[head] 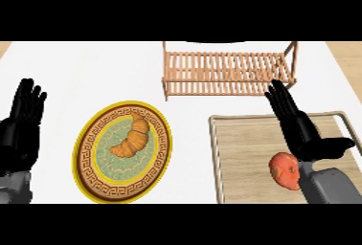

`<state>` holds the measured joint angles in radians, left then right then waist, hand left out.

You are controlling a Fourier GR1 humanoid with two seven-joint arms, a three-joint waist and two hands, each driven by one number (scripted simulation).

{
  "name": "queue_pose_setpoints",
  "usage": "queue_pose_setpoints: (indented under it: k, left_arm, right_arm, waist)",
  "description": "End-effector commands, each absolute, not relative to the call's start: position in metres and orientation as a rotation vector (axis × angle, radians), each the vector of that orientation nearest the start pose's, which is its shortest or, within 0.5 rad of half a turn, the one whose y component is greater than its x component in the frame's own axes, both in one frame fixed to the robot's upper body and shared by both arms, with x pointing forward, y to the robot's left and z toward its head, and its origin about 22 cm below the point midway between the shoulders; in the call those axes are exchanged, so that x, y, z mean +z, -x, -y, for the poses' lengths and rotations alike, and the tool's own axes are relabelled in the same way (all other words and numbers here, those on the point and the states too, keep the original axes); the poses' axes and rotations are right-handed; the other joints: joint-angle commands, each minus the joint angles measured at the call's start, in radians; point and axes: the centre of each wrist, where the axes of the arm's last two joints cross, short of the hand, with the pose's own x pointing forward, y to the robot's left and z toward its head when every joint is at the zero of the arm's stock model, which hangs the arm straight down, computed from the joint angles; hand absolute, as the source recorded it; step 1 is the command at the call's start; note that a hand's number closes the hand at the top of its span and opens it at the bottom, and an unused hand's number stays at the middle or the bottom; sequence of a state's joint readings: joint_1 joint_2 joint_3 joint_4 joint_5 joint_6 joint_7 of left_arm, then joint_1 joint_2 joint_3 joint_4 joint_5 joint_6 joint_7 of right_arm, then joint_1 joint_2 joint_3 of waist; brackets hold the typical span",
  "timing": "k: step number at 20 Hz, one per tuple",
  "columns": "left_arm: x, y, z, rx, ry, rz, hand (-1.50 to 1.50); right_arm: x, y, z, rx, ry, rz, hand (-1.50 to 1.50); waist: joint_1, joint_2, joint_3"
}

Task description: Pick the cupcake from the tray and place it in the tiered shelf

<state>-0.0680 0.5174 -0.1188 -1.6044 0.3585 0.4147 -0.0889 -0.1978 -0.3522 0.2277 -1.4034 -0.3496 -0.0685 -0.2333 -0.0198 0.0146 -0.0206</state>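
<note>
Nothing is done yet: the cupcake [284, 171] (a reddish lump, partly hidden) lies on the tray [240, 158], just left of the right hand's [305, 139] wrist. That hand hangs above it with fingers straight, holding nothing. The tiered shelf [228, 68] waits beyond its fingertips. The left hand [20, 129] rests open at the left edge. No writing shows.

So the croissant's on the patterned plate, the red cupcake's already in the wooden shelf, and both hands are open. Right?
Not quite. The head view shows the cupcake on the tray, beside the right hand, not in the wooden shelf. The rest holds: the croissant lies on the patterned plate, and the left hand is open too.
</note>
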Motion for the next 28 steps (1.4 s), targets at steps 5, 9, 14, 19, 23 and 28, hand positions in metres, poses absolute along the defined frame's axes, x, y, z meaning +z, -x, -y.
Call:
queue_pose_setpoints:
  k: [5,9,14,19,23,28]
  left_arm:
    - [0.072,-0.267,-0.291,0.045,-0.304,1.688,0.0]
    - [0.051,-0.253,-0.277,0.029,-0.222,1.621,0.0]
    - [0.062,-0.261,-0.272,0.016,-0.233,1.625,0.0]
    - [0.054,-0.254,-0.262,0.032,-0.229,1.613,0.0]
    - [0.059,-0.259,-0.273,0.033,-0.24,1.618,0.0]
    - [0.052,-0.254,-0.275,0.036,-0.248,1.606,0.0]
  right_arm:
    - [0.096,-0.323,0.295,0.572,-0.416,1.729,1.5]
    - [0.086,-0.337,0.346,0.264,-0.376,1.642,-1.5]
    - [0.123,-0.338,0.406,0.449,-0.598,1.728,-1.5]
    - [0.187,-0.333,0.425,0.889,-0.472,1.6,-1.5]
    - [0.238,-0.329,0.414,1.175,-0.362,1.512,-1.5]
    - [0.285,-0.311,0.365,1.482,0.008,1.511,-1.5]
  waist:
    - [0.033,-0.009,0.023]
    - [0.04,-0.008,0.022]
    - [0.031,-0.01,0.023]
    - [0.03,-0.013,0.022]
    - [0.031,-0.013,0.022]
    - [0.017,-0.019,0.021]
